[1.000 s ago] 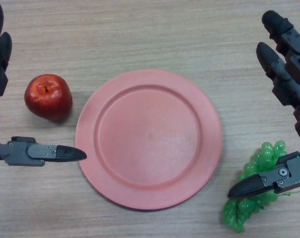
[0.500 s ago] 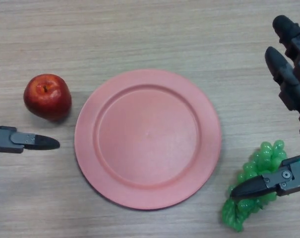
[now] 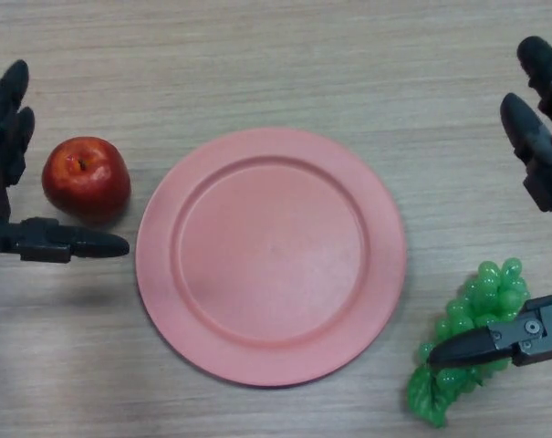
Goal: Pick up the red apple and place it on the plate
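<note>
text: none readable | labels: none | numbers: none

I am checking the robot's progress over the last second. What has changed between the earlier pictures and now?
The left hand drew back toward the left edge, then returned beside the red apple, fingers open, not yet holding it. The right hand drifted slightly to the right. The apple, the plate and the green grapes stayed in place.

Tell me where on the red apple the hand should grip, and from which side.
Probably across the red apple's round middle, coming from its left, where the open left hand already brackets it: fingers behind, thumb in front. It sits stem-up, and the plate crowds its right side.
</note>
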You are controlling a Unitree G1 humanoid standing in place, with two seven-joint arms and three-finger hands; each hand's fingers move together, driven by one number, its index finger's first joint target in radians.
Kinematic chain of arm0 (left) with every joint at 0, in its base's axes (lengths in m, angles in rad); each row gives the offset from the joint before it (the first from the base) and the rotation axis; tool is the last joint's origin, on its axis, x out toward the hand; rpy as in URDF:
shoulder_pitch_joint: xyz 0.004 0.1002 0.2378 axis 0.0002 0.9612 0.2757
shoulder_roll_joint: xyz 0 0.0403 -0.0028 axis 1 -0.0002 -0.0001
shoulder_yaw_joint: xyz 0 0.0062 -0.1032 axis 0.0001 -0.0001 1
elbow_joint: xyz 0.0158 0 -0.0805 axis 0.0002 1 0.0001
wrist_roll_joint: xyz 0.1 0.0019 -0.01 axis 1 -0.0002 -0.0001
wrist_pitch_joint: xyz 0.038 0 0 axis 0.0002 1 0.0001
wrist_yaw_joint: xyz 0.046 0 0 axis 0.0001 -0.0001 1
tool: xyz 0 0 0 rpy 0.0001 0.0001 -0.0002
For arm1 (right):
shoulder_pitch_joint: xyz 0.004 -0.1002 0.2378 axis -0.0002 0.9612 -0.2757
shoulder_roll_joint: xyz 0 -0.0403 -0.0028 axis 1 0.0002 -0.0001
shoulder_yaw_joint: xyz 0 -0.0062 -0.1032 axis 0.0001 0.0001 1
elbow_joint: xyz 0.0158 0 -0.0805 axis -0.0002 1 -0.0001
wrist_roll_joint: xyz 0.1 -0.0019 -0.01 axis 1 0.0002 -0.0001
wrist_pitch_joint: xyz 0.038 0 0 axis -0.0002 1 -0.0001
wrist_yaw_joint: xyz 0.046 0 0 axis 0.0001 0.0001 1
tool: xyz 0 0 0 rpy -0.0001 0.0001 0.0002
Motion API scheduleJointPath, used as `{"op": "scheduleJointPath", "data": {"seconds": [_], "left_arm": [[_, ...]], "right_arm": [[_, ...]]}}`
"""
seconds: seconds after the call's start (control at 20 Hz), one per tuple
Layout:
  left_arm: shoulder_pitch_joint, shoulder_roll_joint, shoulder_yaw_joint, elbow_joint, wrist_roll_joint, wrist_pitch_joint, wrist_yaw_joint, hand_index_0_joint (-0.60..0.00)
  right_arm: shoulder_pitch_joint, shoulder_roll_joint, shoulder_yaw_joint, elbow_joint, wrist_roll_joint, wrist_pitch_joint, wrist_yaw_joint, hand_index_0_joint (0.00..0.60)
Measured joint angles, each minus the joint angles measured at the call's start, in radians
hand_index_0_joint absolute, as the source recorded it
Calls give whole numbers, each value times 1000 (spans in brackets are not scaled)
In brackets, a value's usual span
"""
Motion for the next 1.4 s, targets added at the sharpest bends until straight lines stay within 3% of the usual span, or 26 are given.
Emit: {"op": "scheduleJointPath", "data": {"seconds": [0.35, 0.55, 0.65, 0.7, 0.85, 0.9, 1.1, 1.2, 1.4], "left_arm": [[-83, -9, -45, 267, 83, -203, 8, 0], [-157, -6, -79, 435, 132, -297, 26, 0], [-191, 14, -105, 549, 251, -394, 100, 0], [-198, 21, -109, 568, 281, -408, 113, -99], [-209, 25, -109, 579, 319, -432, 127, -499], [-210, 24, -109, 579, 345, -440, 142, -596], [-178, 24, -113, 491, 373, -455, 148, -600], [-140, 25, -111, 407, 442, -453, 209, -600], [-10, 16, -86, 8, 438, -395, 248, -600]], "right_arm": [[11, 6, 3, -56, -1, 11, -52, 0], [34, -27, 24, -68, 0, 11, -79, 0], [53, -53, 21, -68, 0, 10, -90, 0], [59, -56, 19, -68, 0, 10, -90, 0], [60, -57, 3, -68, 2, 10, -90, 0], [63, -57, -4, -68, 2, 9, -90, 0], [79, -64, -43, -69, 49, 3, -95, 0], [73, -102, -44, -70, 81, 3, -120, 0], [42, -110, -102, -73, 169, 3, -137, 0]]}}
